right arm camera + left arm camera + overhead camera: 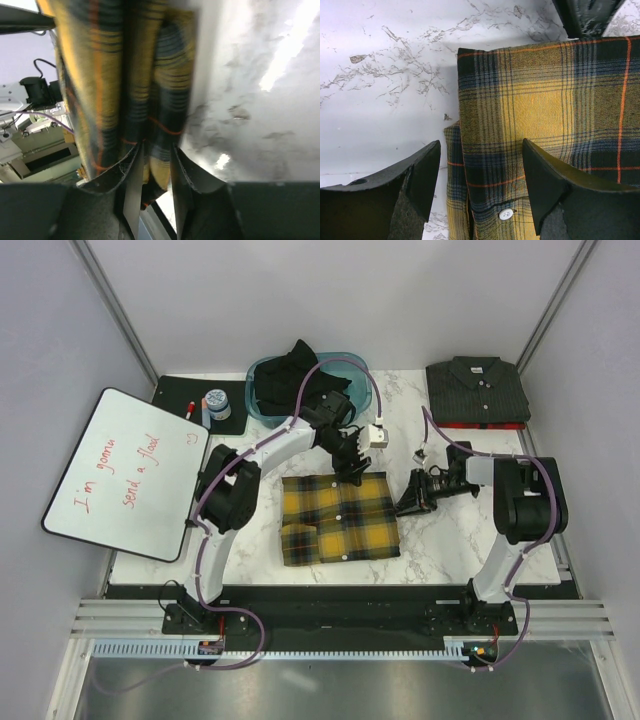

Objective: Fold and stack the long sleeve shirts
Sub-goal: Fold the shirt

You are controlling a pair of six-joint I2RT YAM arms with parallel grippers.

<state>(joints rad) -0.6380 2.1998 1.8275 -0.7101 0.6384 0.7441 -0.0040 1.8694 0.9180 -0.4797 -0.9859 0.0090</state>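
Observation:
The yellow-and-black plaid shirt (338,517) lies folded in the middle of the marble table (450,540). My left gripper (352,472) hovers open over the shirt's far edge; in the left wrist view its jaws (481,145) stand apart over the plaid fabric (540,100) and a white button. My right gripper (405,504) is at the shirt's right edge; in the right wrist view it (156,147) is part open at a fold of plaid fabric (160,75). The dark charcoal shirt (478,388) lies folded at the back right. The black shirt (297,375) is bunched in a teal bin (362,392).
A whiteboard (125,472) with red writing leans over the table's left side. A black mat (178,395) at the back left holds a marker and a small jar (217,403). A red strip (480,425) shows under the charcoal shirt.

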